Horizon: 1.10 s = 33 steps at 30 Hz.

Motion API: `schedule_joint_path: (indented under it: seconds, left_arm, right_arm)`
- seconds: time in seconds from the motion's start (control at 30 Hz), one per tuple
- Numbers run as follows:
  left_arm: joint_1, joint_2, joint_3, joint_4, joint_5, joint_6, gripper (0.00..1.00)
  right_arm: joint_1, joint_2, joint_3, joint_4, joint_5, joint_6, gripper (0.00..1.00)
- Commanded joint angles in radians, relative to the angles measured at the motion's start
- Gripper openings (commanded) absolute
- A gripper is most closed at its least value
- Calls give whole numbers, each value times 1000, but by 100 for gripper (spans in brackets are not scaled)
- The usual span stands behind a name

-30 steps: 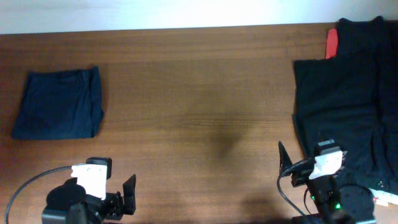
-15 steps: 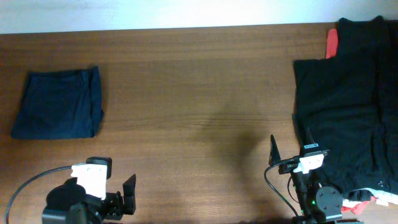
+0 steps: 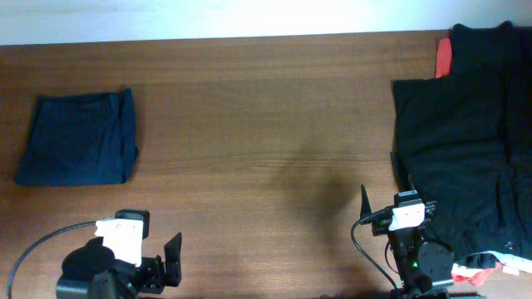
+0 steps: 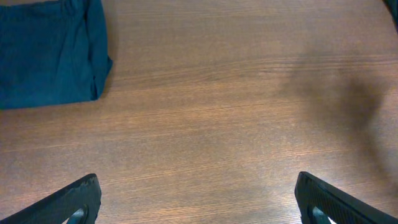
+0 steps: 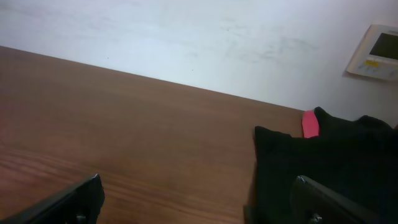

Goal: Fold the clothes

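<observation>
One shorts [image 3: 76, 138], maybe two black garments [image 3: 457, 149], one red cloth [image 3: 444, 56]

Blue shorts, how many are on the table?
1. The navy shorts lie folded on the left of the table. The black garments heaped on the right may hide others.

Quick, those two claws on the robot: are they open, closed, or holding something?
Left gripper: open, holding nothing.
Right gripper: open, holding nothing.
</observation>
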State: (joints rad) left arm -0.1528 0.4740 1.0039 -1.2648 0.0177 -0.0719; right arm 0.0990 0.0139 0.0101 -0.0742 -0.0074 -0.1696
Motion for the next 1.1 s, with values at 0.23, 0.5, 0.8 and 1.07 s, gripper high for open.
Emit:
schedule_joint_path:
  seconds: [0.23, 0.5, 0.8, 1.07]
  left_arm:
    - [3, -2, -2, 4, -7, -10, 99]
    - [3, -3, -2, 4, -7, -10, 99]
    - [3, -3, -2, 4, -7, -10, 99]
    - [42, -37, -14, 24, -53, -2, 99]
  right_arm:
    - [4, -10, -5, -8, 19, -6, 99]
    - [4, -10, -5, -8, 19, -6, 99]
    - [4, -10, -5, -8, 19, -6, 99]
    - [4, -10, -5, -8, 19, -6, 99]
